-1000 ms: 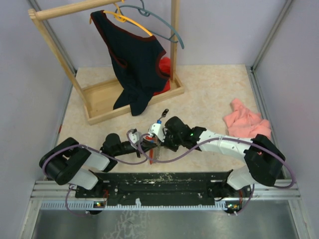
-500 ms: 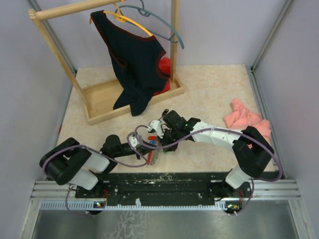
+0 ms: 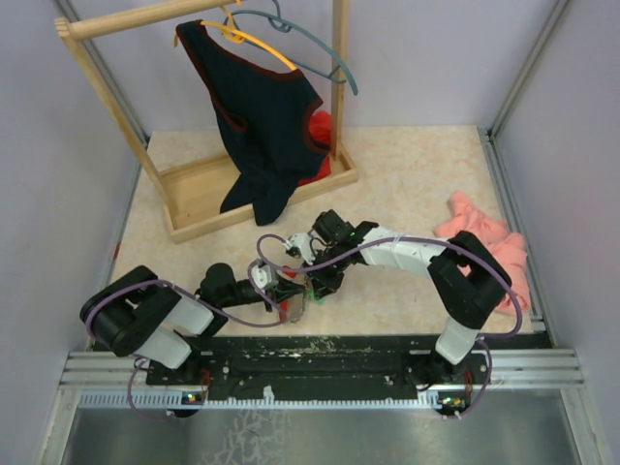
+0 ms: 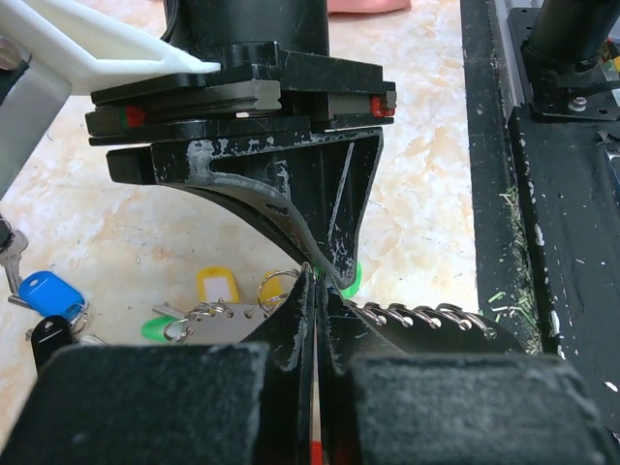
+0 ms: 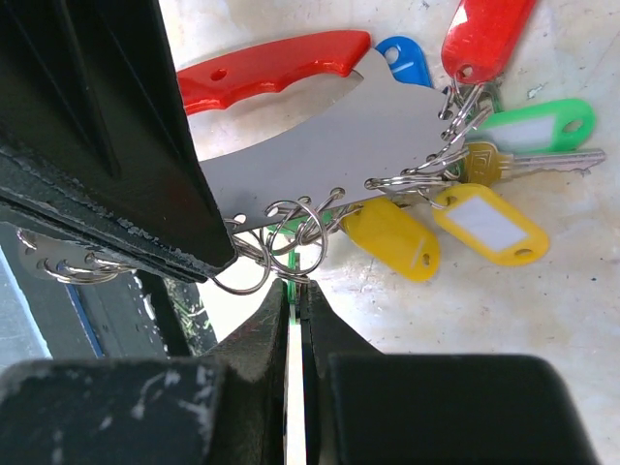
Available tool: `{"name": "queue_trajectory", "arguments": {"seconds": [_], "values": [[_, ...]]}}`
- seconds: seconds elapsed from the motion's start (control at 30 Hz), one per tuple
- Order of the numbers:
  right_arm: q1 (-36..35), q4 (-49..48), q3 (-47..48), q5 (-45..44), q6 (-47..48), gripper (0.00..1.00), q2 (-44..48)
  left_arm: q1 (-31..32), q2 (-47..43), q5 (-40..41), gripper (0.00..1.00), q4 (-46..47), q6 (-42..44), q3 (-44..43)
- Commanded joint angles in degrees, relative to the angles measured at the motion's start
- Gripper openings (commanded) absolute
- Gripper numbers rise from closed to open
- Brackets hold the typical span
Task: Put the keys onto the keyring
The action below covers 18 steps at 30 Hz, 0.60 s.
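Observation:
The keyring (image 5: pixel 320 116) is a grey metal plate with a red grip. It lies low over the table near the front. My left gripper (image 4: pixel 317 281) is shut on its edge, and its black fingers (image 5: pixel 116 145) fill the left of the right wrist view. Several keys hang from wire rings on the plate: yellow (image 5: pixel 392 237), green (image 5: pixel 533 126), red (image 5: pixel 484 34) and blue (image 5: pixel 405 60). My right gripper (image 5: pixel 294 286) is shut on a thin green key head just under a ring at the plate's edge. In the top view both grippers meet at the keyring (image 3: pixel 297 306).
A wooden rack (image 3: pixel 194 199) at the back left carries a dark garment (image 3: pixel 262 126) and hangers. A pink cloth (image 3: pixel 480 237) lies at the right. The black base rail (image 3: pixel 320 354) runs along the near edge, close in front of the left gripper.
The right arm has swung its elbow back and left, and its gripper has come down and nearer to the left gripper at the keyring. The left arm has hardly moved.

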<state>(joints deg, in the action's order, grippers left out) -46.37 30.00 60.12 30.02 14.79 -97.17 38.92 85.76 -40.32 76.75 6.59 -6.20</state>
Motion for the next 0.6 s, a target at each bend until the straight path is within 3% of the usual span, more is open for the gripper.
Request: {"name": "queue_trajectory", "arguments": {"seconds": [0.0, 0.13, 0.4, 0.5, 0.57], "values": [[0.65, 1.48, 1.75, 0.49, -0.74, 0.00, -2.30, 0.34, 0.28, -2.49, 0.01, 6.49, 0.50, 0.18], [0.69, -0.83, 1.55, -4.02, -2.07, 0.00, -0.65, 0.37, 0.44, -1.99, 0.01, 6.09, 0.45, 0.19], [-1.08, -4.28, -1.64, -8.91, 1.07, 0.00, 13.29, 0.37, -2.72, 1.64, 0.01, -6.33, 2.63, -2.54], [-2.14, -4.01, -0.93, -8.22, 2.00, 0.00, 14.28, 0.37, -2.35, 3.14, 0.06, -5.65, 1.67, -2.42], [-2.83, -3.38, -0.58, -8.50, 2.56, 0.00, 14.25, 0.37, -2.62, 3.67, 0.15, -5.69, 1.10, -2.45]]}}
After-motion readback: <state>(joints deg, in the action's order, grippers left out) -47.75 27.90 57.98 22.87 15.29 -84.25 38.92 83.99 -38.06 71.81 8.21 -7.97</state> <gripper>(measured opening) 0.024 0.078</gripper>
